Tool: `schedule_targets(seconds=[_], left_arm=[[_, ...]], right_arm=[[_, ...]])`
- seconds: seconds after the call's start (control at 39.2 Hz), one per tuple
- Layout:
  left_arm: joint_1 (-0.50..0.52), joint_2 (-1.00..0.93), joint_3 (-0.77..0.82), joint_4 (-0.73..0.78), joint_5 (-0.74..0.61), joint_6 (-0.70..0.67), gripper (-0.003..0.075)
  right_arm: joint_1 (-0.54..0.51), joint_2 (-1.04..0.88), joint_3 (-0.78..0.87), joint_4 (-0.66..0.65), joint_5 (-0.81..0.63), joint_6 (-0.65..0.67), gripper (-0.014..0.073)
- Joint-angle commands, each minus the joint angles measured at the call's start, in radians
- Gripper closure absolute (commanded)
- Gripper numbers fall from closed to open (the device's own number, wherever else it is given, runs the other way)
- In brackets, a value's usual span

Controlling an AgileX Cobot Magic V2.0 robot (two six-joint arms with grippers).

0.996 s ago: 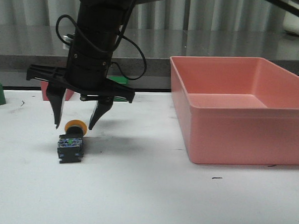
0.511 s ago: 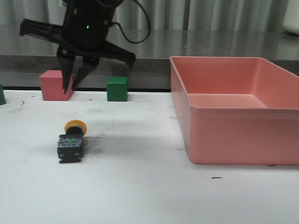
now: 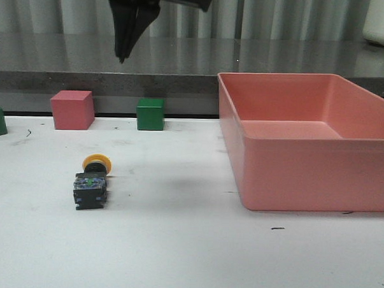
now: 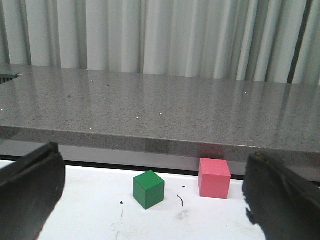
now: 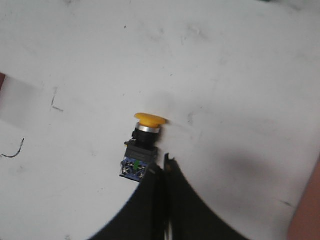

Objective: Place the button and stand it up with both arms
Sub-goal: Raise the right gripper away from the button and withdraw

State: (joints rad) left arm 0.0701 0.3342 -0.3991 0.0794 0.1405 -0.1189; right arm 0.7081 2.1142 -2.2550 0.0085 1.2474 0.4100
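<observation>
Item: yellow-capped push button with blocky black base [image 3: 92,181], lying on its side on the white desk [image 3: 175,245], left of the pink plastic bin [image 3: 307,142]; not yet stood. Right arm's fingers [image 3: 128,36] together, raised clear above. Left arm's fingers [image 4: 30,192] apart, empty. Beyond: pink cube [image 3: 72,109], green cube [image 3: 150,114].

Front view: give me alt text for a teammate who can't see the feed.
A yellow-capped push button lies on its side on the white table, its black base toward the camera, untouched. A black claw hangs high above it, fingers together. Behind stand a pink cube and green cube; a pink bin sits right.
</observation>
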Motion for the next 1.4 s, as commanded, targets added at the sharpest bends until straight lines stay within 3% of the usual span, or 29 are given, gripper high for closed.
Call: schedule_targets(seconds=[0.0,0.18,0.38,0.72,0.84,1.12,1.38], left_arm=[[-0.007,0.016,-0.027,-0.005,-0.078,-0.001,0.0029],[-0.007,0.016,-0.027,-0.005,-0.078,-0.001,0.0030],[-0.007,0.016,-0.027,-0.005,-0.078,-0.001,0.0029],[-0.007,0.016,-0.027,-0.005,-0.078,-0.001,0.0029],[-0.007,0.016,-0.027,-0.005,-0.078,-0.001,0.0029],[-0.007,0.016,-0.027,-0.005,-0.078,-0.001,0.0029],[-0.007,0.016,-0.027,-0.005,-0.078,-0.001,0.0029]], right_arm=[[-0.031,-0.126,-0.022,-0.016,0.096,-0.049,0.0660],[-0.134,-0.226,0.061,-0.009,0.096,-0.068,0.0660],[-0.284,-0.379,0.279,-0.009,0.085,-0.114,0.0660],[-0.558,-0.723,0.792,-0.009,-0.090,-0.163,0.0660],[-0.670,-0.872,0.994,-0.009,-0.204,-0.241,0.0660],[-0.692,-1.246,1.384,-0.084,-0.598,-0.278,0.0662],[-0.692,-1.609,1.677,-0.138,-0.794,-0.278,0.0664]])
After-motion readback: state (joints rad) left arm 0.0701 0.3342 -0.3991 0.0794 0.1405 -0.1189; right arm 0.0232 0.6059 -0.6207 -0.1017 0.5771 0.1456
